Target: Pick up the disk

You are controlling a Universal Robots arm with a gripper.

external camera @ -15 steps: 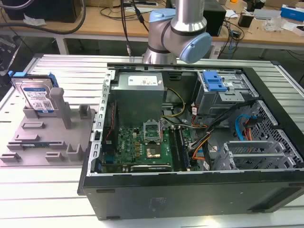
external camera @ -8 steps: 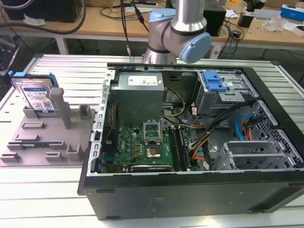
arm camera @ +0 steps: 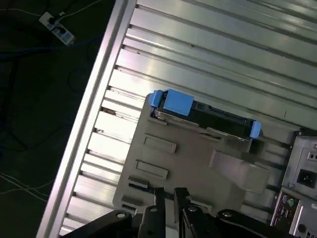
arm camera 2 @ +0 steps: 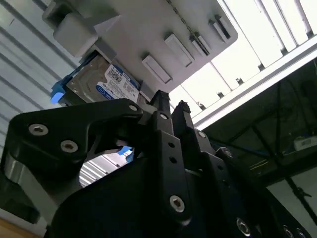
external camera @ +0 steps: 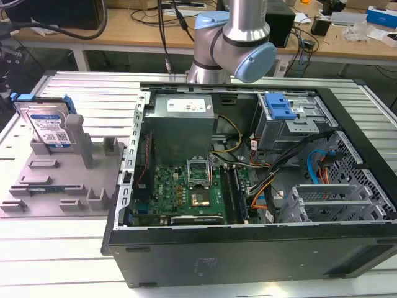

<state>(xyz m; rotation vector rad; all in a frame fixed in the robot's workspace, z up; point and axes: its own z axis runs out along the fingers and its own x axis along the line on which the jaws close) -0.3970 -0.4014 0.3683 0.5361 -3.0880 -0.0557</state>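
Silver-and-blue, the disk (arm camera: 203, 115) stands on edge in a grey holder (arm camera: 198, 148) ahead of the pincer (arm camera: 171, 192), which hangs clear of it, slightly open on nothing.

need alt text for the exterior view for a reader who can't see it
The disk stands on edge in a grey holder on a ribbed metal table, at the exterior view's left. Beside it lies an open computer case with its motherboard exposed, and the robot arm rises behind the case.

Ribbed metal table (external camera: 93, 87), wooden workbench (external camera: 130, 30) behind, dark floor (arm camera: 29, 124)
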